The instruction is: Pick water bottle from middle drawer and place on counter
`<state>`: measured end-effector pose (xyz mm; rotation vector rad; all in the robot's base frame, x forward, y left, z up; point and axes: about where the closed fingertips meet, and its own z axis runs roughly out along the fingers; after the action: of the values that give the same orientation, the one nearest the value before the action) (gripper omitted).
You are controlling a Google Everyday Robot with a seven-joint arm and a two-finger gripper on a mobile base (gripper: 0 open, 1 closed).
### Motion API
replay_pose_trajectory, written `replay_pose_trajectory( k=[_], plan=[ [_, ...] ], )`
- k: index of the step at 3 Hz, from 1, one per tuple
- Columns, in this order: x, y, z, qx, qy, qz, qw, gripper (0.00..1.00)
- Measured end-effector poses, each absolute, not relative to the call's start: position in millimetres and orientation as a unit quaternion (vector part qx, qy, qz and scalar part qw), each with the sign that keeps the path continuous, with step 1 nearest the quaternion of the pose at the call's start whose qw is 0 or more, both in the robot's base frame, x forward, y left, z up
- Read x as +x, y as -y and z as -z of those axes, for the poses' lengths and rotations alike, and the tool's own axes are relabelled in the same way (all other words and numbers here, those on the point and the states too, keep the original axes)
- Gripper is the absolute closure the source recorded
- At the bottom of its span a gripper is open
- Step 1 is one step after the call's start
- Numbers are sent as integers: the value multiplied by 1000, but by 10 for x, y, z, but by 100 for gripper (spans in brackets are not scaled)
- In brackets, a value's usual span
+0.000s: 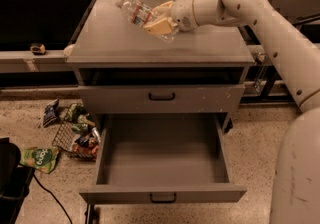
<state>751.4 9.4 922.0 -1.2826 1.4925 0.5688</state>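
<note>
My gripper [159, 18] is shut on the water bottle [136, 11], a clear ribbed bottle with a reddish label band, held tilted with its cap end up and to the left, just above the counter [115, 43]. The arm reaches in from the right. The middle drawer [162, 160] is pulled wide open below, its grey floor bare, with its small black handle [163, 198] at the front. The upper drawer front [161, 99] is closed.
A wire basket [75, 140] with snack packets and loose bags lies on the speckled floor left of the cabinet. A green packet [39, 158] and a black cable lie at lower left. Dark side tables flank the cabinet.
</note>
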Motion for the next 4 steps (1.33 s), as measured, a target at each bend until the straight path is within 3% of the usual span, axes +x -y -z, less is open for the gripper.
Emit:
replay_pose_trajectory(
  k=[4],
  plan=[
    [7721, -150, -8776, -518, -696, -283, 408, 100]
  ],
)
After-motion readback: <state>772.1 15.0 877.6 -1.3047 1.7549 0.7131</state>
